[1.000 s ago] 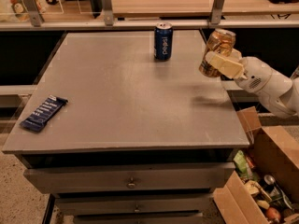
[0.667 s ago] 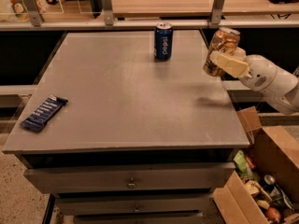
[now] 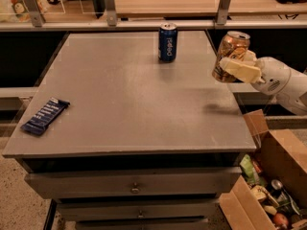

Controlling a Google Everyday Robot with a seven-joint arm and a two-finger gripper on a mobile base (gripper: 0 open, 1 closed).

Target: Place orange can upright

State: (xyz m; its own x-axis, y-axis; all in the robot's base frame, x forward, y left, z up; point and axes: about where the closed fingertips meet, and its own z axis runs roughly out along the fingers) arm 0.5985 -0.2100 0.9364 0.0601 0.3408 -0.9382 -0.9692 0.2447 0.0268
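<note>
End effector [image 3: 236, 67] grips the shiny, slightly tilted orange can [image 3: 231, 44] above the edge of the table [image 3: 120, 104].

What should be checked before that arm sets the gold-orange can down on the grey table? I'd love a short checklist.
1. Grip: the gripper, at the table's right edge, is shut on the orange can. Ok.
2. Height: the can hangs above the table, not touching it. Ok.
3. Can upright: it leans a little. Not ok.
4. Can fully over the tabletop rather than past its right edge: cannot tell.
5. Blue can stands upright at the back, apart from the orange can. Ok.
6. Dark blue packet lies at the front left, far from the gripper. Ok.
</note>
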